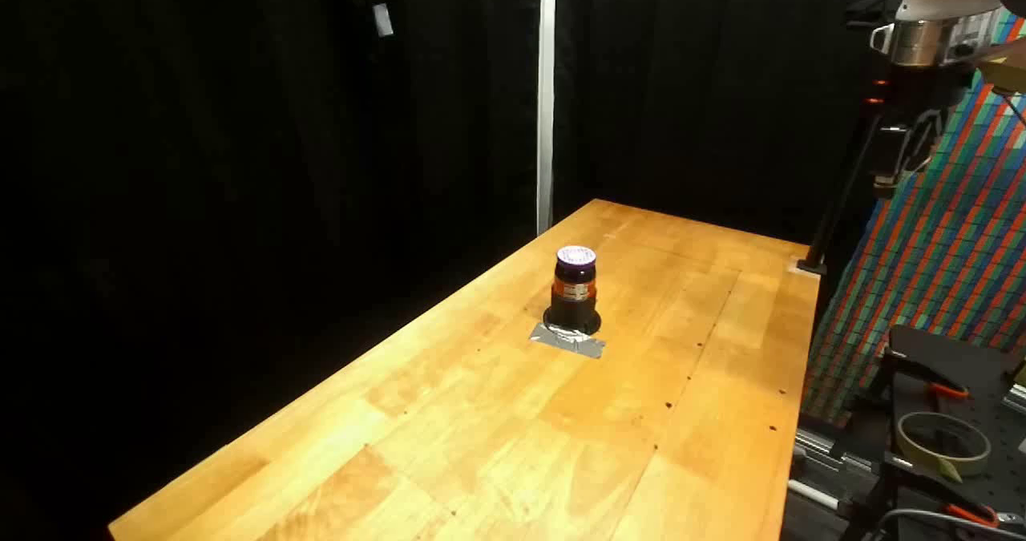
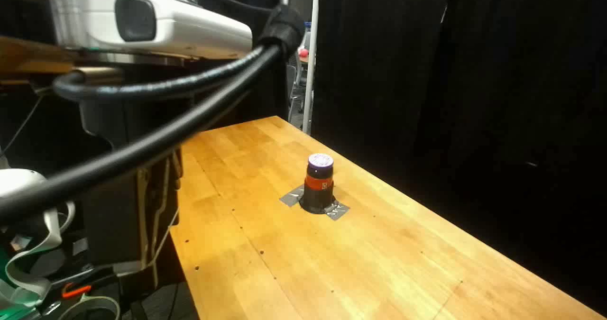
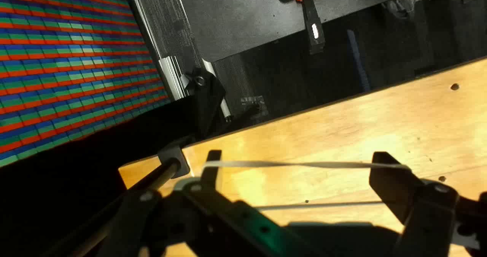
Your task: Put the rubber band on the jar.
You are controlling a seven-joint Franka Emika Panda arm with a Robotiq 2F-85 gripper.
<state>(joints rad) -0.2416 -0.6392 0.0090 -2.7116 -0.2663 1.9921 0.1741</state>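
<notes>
The jar (image 1: 575,289), dark with an orange label and a pale-topped purple lid, stands upright in a black base on the table. It shows in both exterior views (image 2: 318,182), and is out of view in the wrist view. My gripper (image 3: 296,158) is open, with its fingers spread wide. The pale rubber band (image 3: 266,164) is stretched around both fingers, with two strands crossing the gap. In an exterior view my gripper (image 1: 890,176) hangs high at the far right, well apart from the jar and beyond the table's side edge. The rubber band cannot be made out there.
Grey tape (image 1: 567,341) fixes the black base to the wooden table (image 1: 513,445). A black pole (image 1: 842,196) rises at a table corner. Beside the table is a black side surface with a tape roll (image 1: 944,443) and orange clamps. Dark curtains hang behind the table.
</notes>
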